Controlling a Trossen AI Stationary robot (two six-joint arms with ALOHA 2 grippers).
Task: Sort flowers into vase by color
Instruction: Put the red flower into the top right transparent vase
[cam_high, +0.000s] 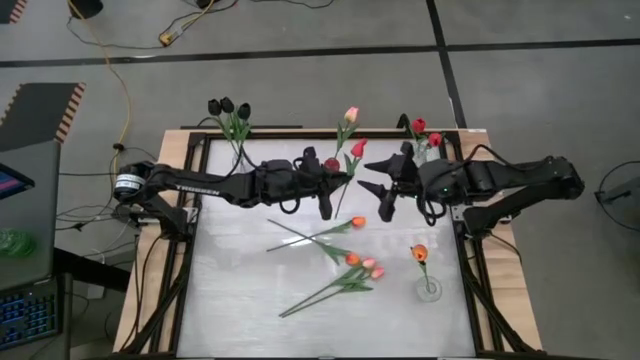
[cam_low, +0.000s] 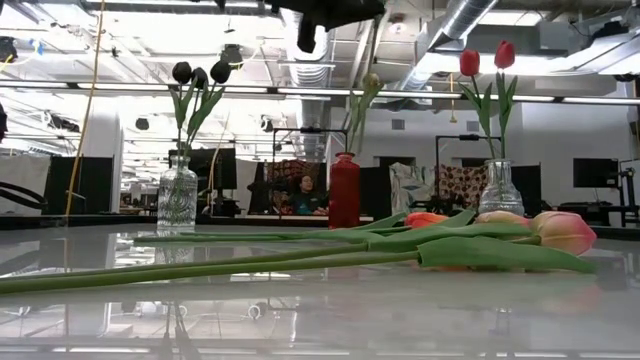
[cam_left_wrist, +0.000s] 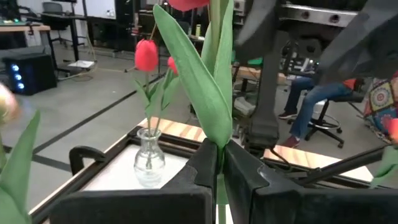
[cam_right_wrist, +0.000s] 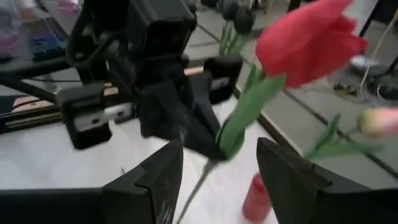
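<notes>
My left gripper (cam_high: 333, 186) is shut on a red tulip (cam_high: 358, 148), held over the middle of the table. My right gripper (cam_right_wrist: 217, 180) is open and faces it. Its fingers stand to the right of the tulip's lower stem (cam_right_wrist: 200, 179) without touching. A red vase (cam_high: 332, 163) holds a pink tulip (cam_high: 351, 115). At the far left a clear vase (cam_low: 178, 195) holds black tulips (cam_high: 228, 106). At the far right another clear vase (cam_left_wrist: 149, 160) holds red tulips (cam_high: 426, 132). A small vase (cam_high: 429, 290) holds an orange tulip (cam_high: 419, 252). My left gripper pinches the red tulip's stem (cam_left_wrist: 219, 163) between its two fingers, where a long leaf (cam_left_wrist: 199, 81) joins it. The fingers lie level, coming from the table's left, across the stem. The tulip is lifted clear, head up and leaning toward the far edge, lower stem hanging below the fingers.
Several loose tulips lie on the white table top, orange ones (cam_high: 358, 222) and pink ones (cam_high: 372, 268), their stems pointing toward the near left. A raised frame (cam_high: 470, 250) runs round the table. A person (cam_low: 303, 195) sits in the room beyond.
</notes>
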